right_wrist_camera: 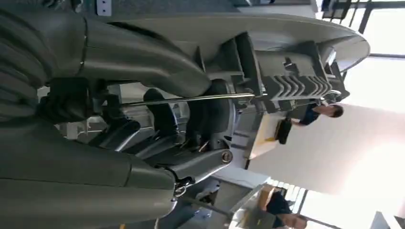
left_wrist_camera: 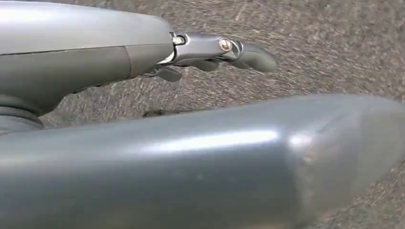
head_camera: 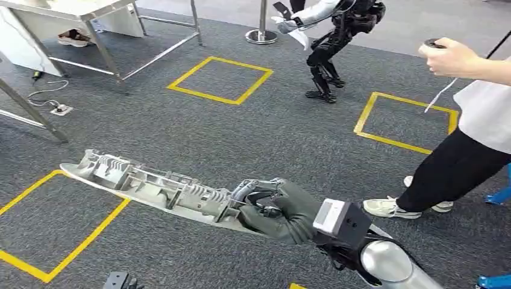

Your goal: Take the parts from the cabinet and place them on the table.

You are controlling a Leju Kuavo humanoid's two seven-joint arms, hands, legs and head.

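Already the right hand (head_camera: 274,211) grips a long grey part (head_camera: 150,188) in closed fingers, above carpet. Left hand (left_wrist_camera: 210,52) hangs, fingers apart, holding nothing. Setting it on the worktop (head_camera: 72,9) remains, I judge.

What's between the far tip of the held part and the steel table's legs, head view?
Bare grey carpet. The right hand holds the long grey part; from its tip to the table legs, nothing else shows. The power strip lies off to the side.

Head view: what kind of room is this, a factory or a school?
Probably a robot test hall: yellow tape squares on grey carpet, another robot walking, a metal table, and the right hand carrying a long grey part.
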